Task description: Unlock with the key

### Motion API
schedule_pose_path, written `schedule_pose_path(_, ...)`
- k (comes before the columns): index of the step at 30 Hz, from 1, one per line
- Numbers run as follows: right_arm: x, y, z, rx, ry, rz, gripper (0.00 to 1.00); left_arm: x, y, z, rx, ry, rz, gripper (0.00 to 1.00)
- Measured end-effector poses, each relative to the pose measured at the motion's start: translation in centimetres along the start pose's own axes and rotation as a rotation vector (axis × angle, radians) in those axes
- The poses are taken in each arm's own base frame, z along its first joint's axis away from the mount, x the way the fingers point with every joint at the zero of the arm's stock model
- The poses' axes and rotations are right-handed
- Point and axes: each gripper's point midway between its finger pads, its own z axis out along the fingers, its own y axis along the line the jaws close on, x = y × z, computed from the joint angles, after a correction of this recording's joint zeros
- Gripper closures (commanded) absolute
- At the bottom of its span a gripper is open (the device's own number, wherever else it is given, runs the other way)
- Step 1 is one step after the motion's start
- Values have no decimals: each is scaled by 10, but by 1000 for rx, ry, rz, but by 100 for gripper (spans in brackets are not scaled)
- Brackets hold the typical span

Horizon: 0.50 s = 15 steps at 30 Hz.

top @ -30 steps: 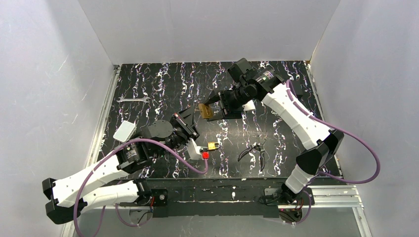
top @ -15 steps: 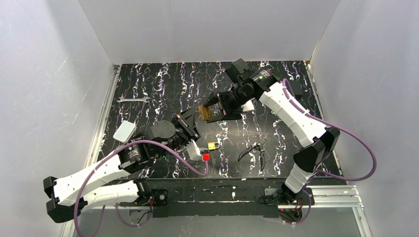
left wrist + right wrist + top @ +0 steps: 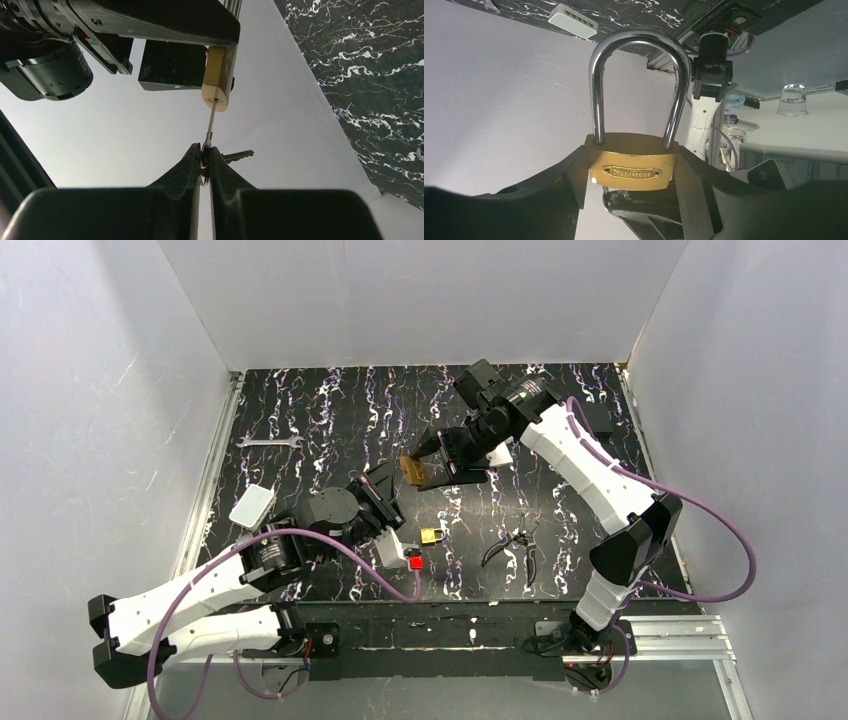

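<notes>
White walls close in a black marbled table (image 3: 330, 410). The left arm (image 3: 200, 585) reaches from the near left corner toward the middle, its wrist tipped upward. It sits almost where it did a second ago. The left gripper (image 3: 203, 151) is pinched tight on the head of the key (image 3: 211, 120). The key's thin blade juts straight from the fingertips, and its tip meets the underside of the brass padlock (image 3: 631, 171) at the keyway. A second key (image 3: 238, 155) hangs off to one side of the fingertips. The right gripper (image 3: 425, 464) clamps the padlock's body from both sides and holds it off the table, just to the right of the left gripper, with the shackle (image 3: 639, 80) seated in the body. The right arm (image 3: 590, 475) arches over from the near right corner. Its elbow has swung inward since the earlier frame, while the padlock has barely shifted.
</notes>
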Motion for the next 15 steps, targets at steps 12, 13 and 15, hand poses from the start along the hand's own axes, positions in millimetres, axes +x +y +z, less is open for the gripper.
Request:
schedule_pose_path(12, -2, 3, 11, 68, -8, 4, 99, -1, -10, 2, 55, 8, 54, 100)
schedule_pose_path(13, -3, 3, 13, 76, -11, 3, 99, -1, -11, 2, 60, 10, 59, 100)
schedule_pose_path(15, -4, 4, 15, 86, -15, -2, 99, -1, -13, 4, 71, 14, 65, 100)
